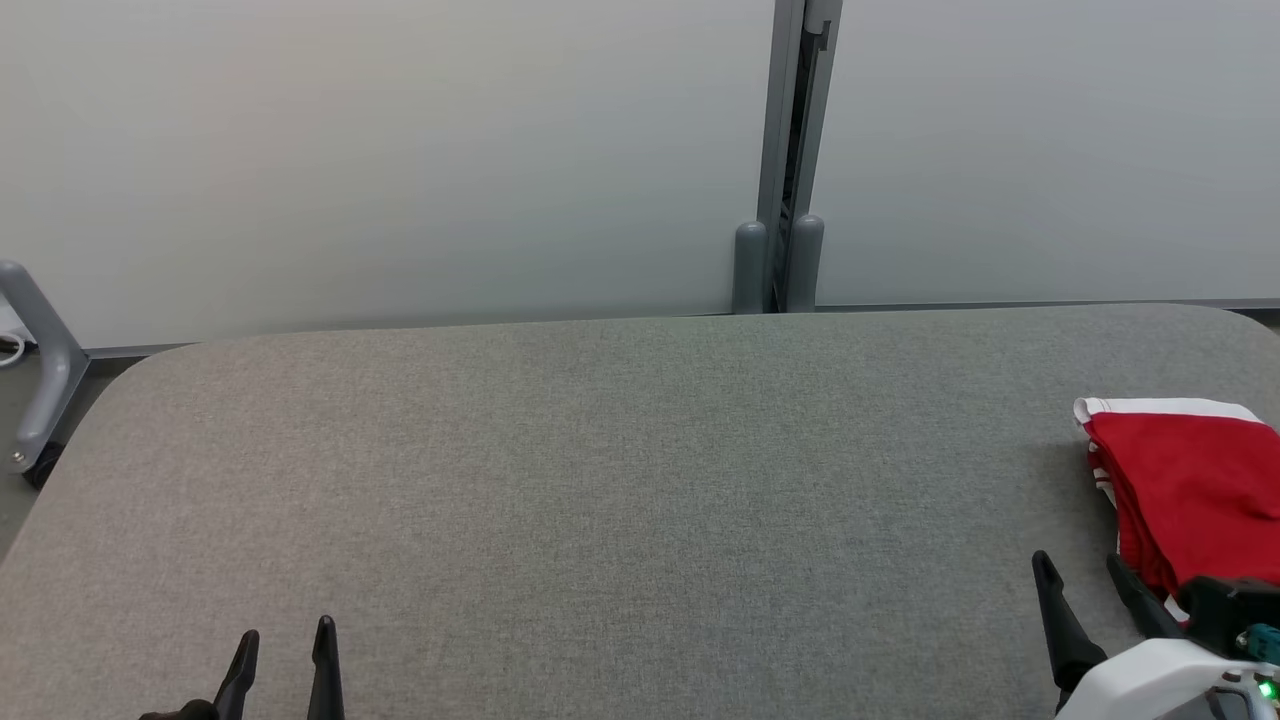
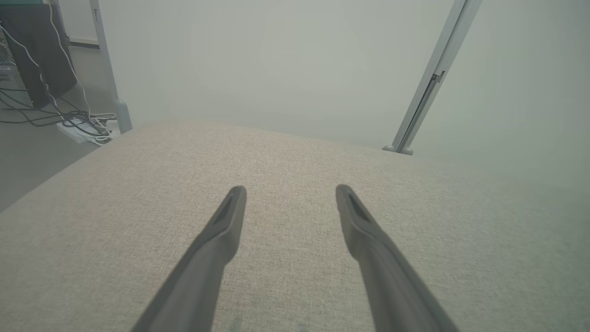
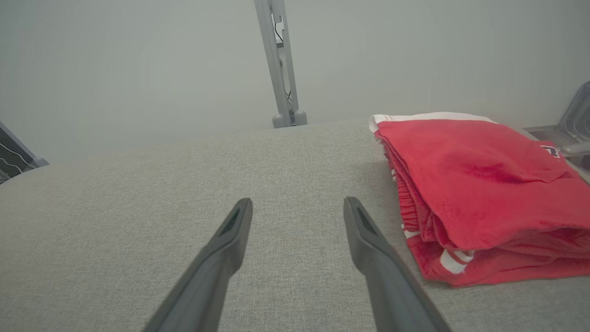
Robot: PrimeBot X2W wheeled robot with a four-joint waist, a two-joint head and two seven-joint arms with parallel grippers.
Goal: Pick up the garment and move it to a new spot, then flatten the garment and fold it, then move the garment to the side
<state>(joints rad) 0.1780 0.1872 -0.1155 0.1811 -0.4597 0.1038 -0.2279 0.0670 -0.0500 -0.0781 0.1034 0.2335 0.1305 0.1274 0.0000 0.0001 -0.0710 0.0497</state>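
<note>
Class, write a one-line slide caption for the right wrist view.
Open right gripper beside folded red garment on grey table.

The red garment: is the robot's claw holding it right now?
No, the red garment lies folded on the table beside the right gripper, whose open fingers have nothing between them.

The garment (image 1: 1190, 480), just right of the right claw (image 1: 1078, 560), is bright red, edged with a white band and short white stripes along its folded side; the table (image 1: 600, 480) under both claws is plain flecked grey; the left claw (image 1: 287, 630) is black-fingered, as is the right claw; the right forearm (image 1: 1150, 680) behind its claw is white with a small green light (image 1: 1267, 690); the wall (image 1: 400, 150) beyond is pale grey, its post (image 1: 790, 150) a darker grey.
</note>
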